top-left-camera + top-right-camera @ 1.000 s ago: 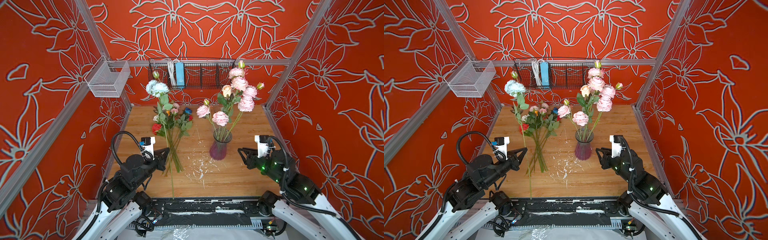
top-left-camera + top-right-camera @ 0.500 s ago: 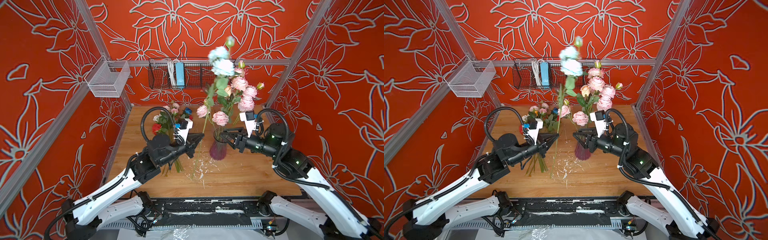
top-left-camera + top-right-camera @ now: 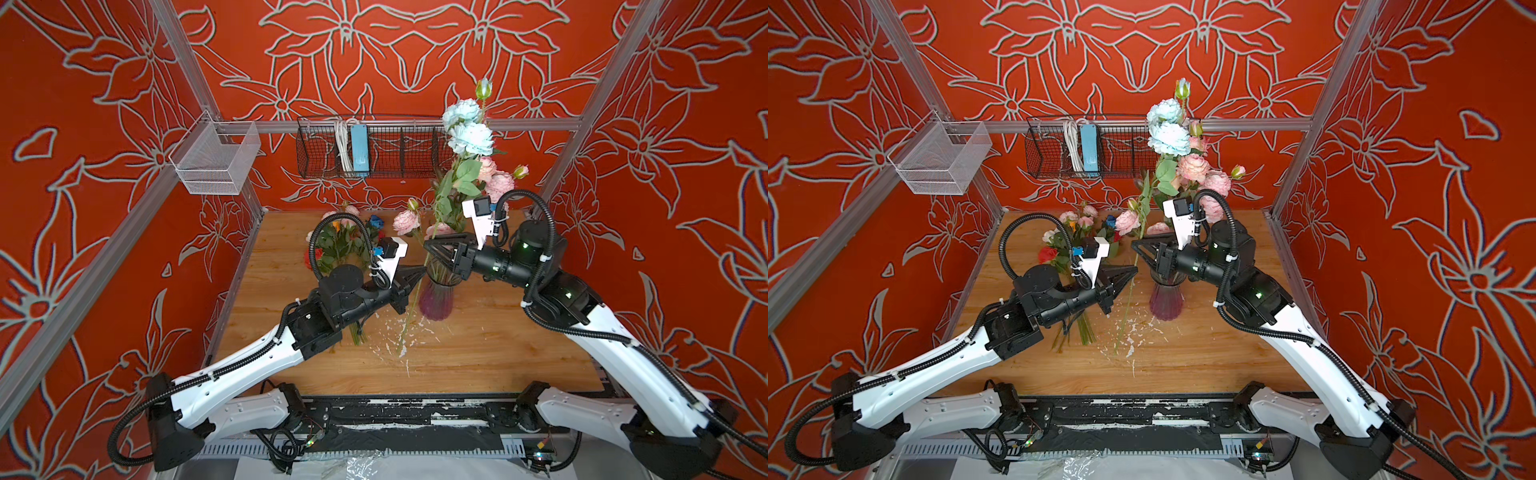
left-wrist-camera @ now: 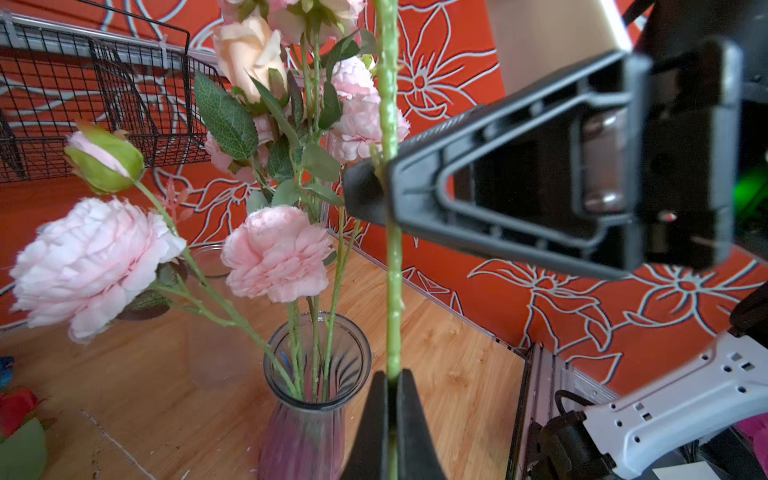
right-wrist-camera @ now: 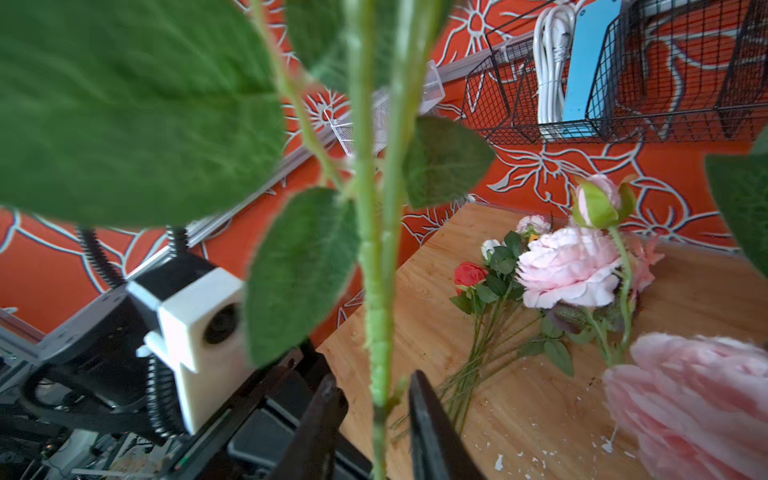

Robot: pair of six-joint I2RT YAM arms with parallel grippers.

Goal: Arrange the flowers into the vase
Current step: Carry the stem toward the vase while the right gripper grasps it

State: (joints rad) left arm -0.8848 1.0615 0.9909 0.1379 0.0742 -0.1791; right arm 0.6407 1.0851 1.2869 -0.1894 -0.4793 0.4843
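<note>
Black and pressed together, the jaws of the left gripper (image 4: 390,384) are pinching the green stem (image 4: 390,266) of the light blue flower (image 3: 468,135), holding it close to upright. Higher on that stem, the right gripper (image 5: 374,386) is reaching in from the opposite side with its jaws spread. Its wrist view is showing a gap on either side of the stem, so it is straddling, not squeezing. In both top views the two grippers are meeting tip to tip just above and left of the vase (image 3: 436,301). The stem's lower end is hanging outside the vase, beside its left flank and up in the air, clear of the table (image 3: 498,357). The blue blooms are standing above the pink peonies (image 3: 1196,168) sitting in the vase. The loose flowers (image 5: 494,282) are lying in a heap on the table, left of the vase.
</note>
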